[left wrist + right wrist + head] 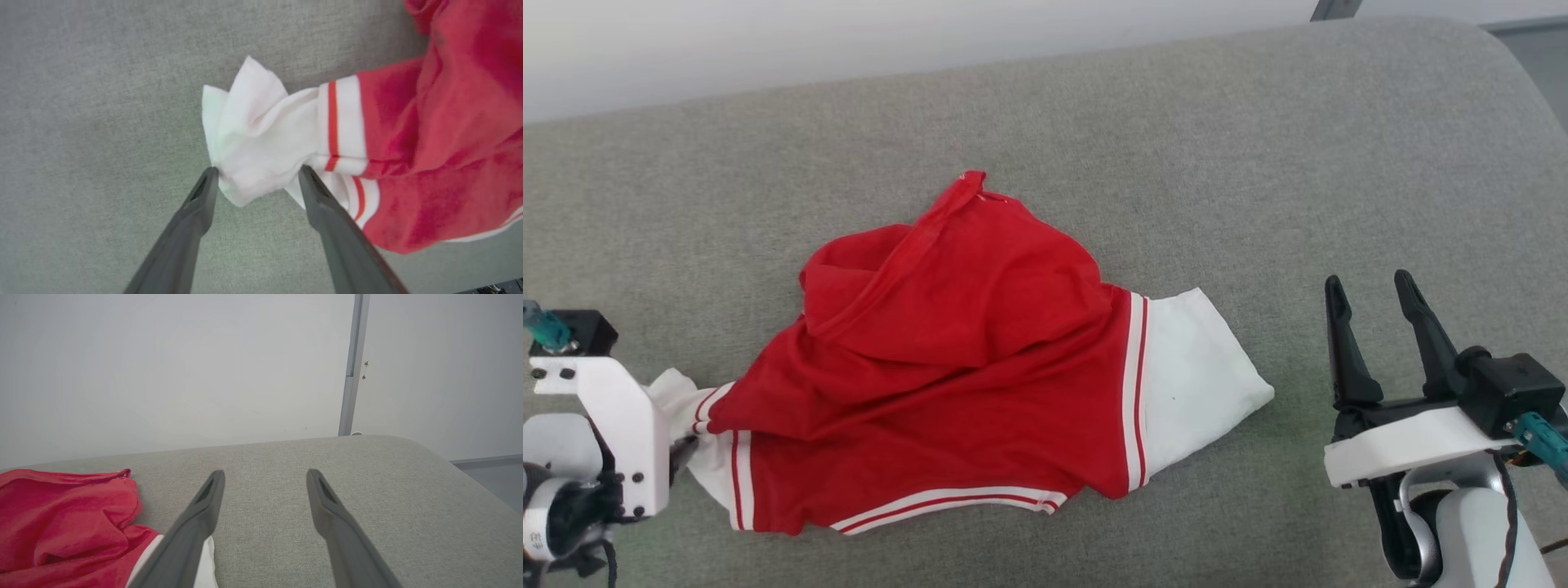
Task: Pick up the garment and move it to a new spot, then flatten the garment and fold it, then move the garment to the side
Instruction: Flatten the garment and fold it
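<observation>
Left gripper (682,453) sits at the bunched white sleeve (674,390) of the crumpled bright red soft T-shirt (947,359), mid grey fabric cushion (1176,147). Left wrist cam: fingers (192,220) spread wide, straddling that sleeve, probably touching it. Right wrist cam: right gripper (265,473) is wide apart, empty, shirt just beside.

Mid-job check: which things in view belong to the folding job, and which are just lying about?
Job in hand:
garment, crumpled
left gripper, open, fingers either side of the white sleeve
right gripper, open, apart from the garment

Just there:
grey padded surface under the garment
pale wall
metal strip on the wall
</observation>
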